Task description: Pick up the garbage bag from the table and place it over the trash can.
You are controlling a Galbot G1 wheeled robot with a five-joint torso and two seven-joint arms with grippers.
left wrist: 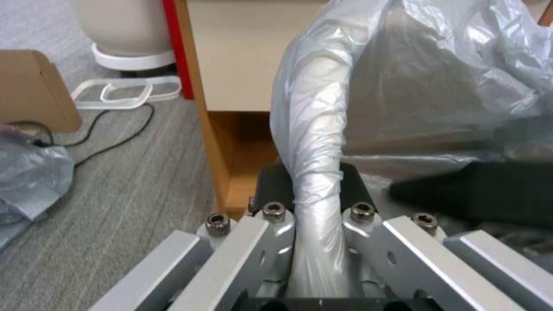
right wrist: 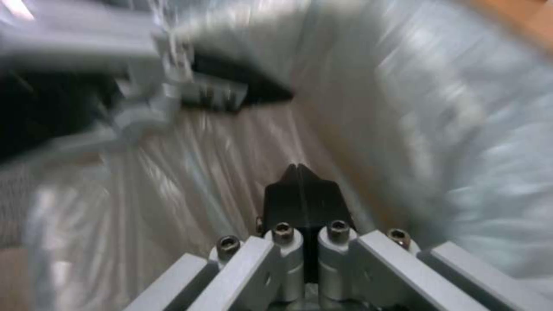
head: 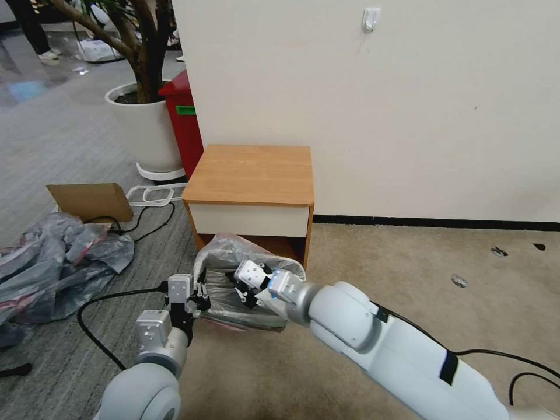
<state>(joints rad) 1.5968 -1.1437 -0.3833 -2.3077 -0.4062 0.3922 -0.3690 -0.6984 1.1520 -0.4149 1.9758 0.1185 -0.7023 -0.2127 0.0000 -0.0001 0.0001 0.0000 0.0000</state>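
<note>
The garbage bag (head: 233,256) is spread open low in front of the table (head: 251,172), its pink-red band along the near edge. The trash can lies beneath the plastic and is hidden. My left gripper (head: 201,290) is at the bag's left rim. In the left wrist view it (left wrist: 314,177) is shut on a twisted strand of the bag (left wrist: 314,129). My right gripper (head: 244,291) reaches down into the bag's mouth. In the right wrist view its black fingertips (right wrist: 300,170) meet with no plastic between them, and bag film (right wrist: 432,108) surrounds them.
A tall red bin (head: 184,125) and a white plant pot (head: 146,128) stand left of the table. A cardboard piece (head: 90,201), a heap of grey and pink bags (head: 52,262) and black cables (head: 105,297) lie on the floor at left. Beige carpet (head: 437,274) spreads right.
</note>
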